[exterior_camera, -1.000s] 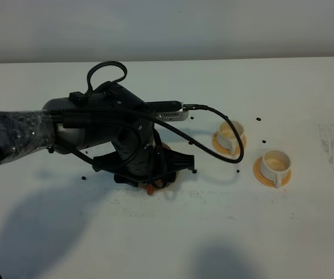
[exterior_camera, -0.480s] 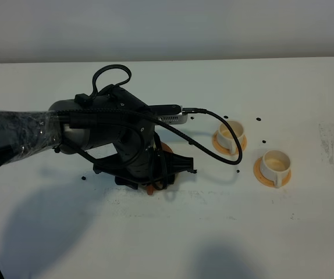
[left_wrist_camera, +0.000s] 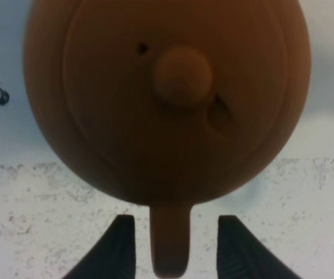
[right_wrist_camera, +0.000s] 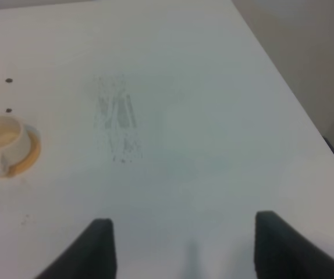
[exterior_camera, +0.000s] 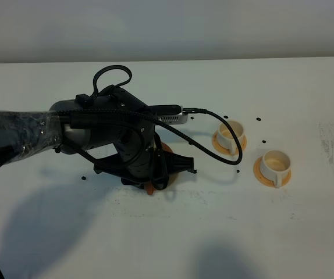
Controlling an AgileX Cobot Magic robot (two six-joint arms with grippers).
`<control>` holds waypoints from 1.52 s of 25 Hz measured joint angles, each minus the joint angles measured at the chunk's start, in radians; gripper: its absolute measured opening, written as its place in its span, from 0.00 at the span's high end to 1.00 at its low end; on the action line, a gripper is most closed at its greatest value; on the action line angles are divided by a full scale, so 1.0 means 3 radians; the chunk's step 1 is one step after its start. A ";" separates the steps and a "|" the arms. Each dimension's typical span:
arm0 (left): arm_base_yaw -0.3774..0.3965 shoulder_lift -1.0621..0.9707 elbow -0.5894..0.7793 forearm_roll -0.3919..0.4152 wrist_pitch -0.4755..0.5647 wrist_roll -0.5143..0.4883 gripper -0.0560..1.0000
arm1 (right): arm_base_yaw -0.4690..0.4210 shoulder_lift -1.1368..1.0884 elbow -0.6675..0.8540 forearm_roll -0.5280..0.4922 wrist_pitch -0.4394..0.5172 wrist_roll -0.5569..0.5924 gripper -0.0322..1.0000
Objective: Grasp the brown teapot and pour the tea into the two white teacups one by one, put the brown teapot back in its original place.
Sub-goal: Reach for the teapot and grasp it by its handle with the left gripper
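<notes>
The brown teapot [left_wrist_camera: 167,99] sits on the table, seen from straight above in the left wrist view, lid knob up. Its loop handle [left_wrist_camera: 170,244] lies between the two black fingers of my left gripper [left_wrist_camera: 176,221], with a narrow gap on each side, so the gripper is open around it. In the high view the left arm covers the pot; only an orange-brown sliver of the teapot [exterior_camera: 150,188] shows. The two white teacups [exterior_camera: 231,135] [exterior_camera: 274,164] stand on orange saucers to the right. My right gripper [right_wrist_camera: 184,250] is open and holds nothing. The tea and the original place are hidden.
A black cable [exterior_camera: 213,148] loops from the left arm toward the nearer cup. Small dark specks dot the white table [exterior_camera: 155,232]. A grey smudge [right_wrist_camera: 117,125] marks the surface near the table's right edge, beside one cup [right_wrist_camera: 1,139].
The left arm has shifted slightly to the right and settled over the teapot. The cups have not moved.
</notes>
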 joint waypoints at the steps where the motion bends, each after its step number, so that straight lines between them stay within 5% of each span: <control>1: 0.0003 0.0000 0.0000 0.0000 -0.0003 0.0000 0.64 | 0.0000 0.0000 0.0000 0.0000 0.0000 0.0000 0.47; 11: 0.0041 0.0000 0.0000 0.0000 -0.0007 0.0000 0.66 | 0.0000 0.0000 0.0000 0.0000 0.0000 0.0000 0.47; 15: 0.0051 0.0000 0.0000 -0.0013 -0.0003 0.0032 0.85 | 0.0000 0.0000 0.0000 0.0000 0.0000 0.0000 0.47; 38: 0.0064 -0.0039 -0.0007 0.0033 0.0038 0.0436 0.85 | 0.0000 0.0000 0.0000 0.0000 0.0000 0.0000 0.47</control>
